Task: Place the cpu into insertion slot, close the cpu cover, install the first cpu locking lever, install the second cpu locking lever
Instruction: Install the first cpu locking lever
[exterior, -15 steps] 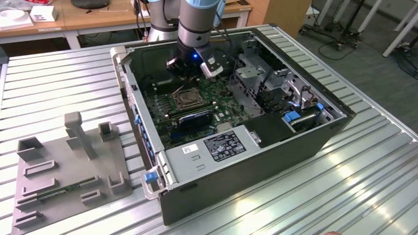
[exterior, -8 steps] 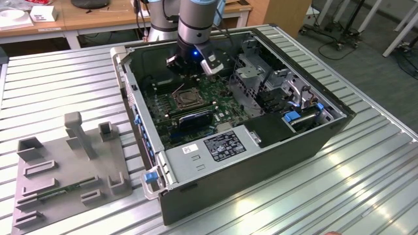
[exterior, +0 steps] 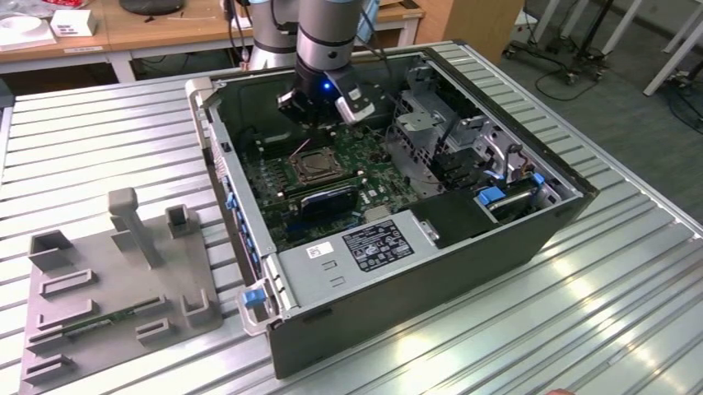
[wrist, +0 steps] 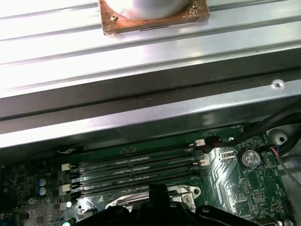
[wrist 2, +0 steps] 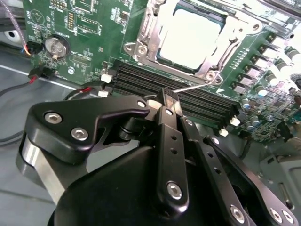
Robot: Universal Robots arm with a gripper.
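Ribbed metal table, open computer case: gripper is pinching the thin locking lever, jaws together on it, beside the covered chip.

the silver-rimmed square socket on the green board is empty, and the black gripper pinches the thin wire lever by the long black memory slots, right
Not empty: the second wrist view shows the small flat silvery-beige cpu seated in the silver-rimmed square socket. The rest holds: the black gripper pinches the thin wire lever by the long black memory slots.
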